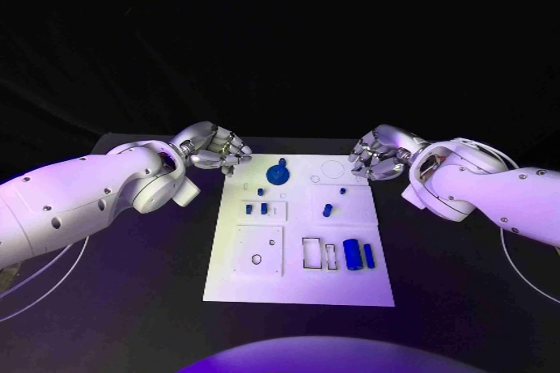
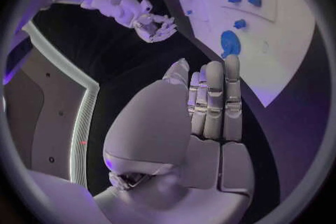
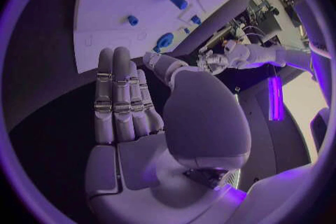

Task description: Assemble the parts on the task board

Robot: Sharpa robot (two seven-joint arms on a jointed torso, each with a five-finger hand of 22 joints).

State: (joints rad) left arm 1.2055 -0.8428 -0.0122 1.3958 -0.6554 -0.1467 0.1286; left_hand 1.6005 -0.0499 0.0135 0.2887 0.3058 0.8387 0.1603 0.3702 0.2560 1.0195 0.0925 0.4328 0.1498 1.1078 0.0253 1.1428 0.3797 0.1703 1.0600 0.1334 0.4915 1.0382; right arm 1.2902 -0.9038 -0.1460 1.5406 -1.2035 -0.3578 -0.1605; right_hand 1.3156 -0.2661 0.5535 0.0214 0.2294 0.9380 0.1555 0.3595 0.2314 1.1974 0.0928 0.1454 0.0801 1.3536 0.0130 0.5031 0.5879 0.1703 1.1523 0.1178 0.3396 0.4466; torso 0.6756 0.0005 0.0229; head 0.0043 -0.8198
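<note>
Centrally, white task board (image 1: 299,286) on black table (image 1: 140,308); left hand (image 1: 216,149), right hand (image 1: 375,156) empty, fingers apart.

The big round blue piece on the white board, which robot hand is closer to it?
Left. The left hand hovers just beside the round blue piece, off the white board's edge. The right hand hovers farther off, past the opposite edge.

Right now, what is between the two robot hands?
In the head view, the far end of the task board, with the round blue part, lies between the left robot hand and the right robot hand.
</note>
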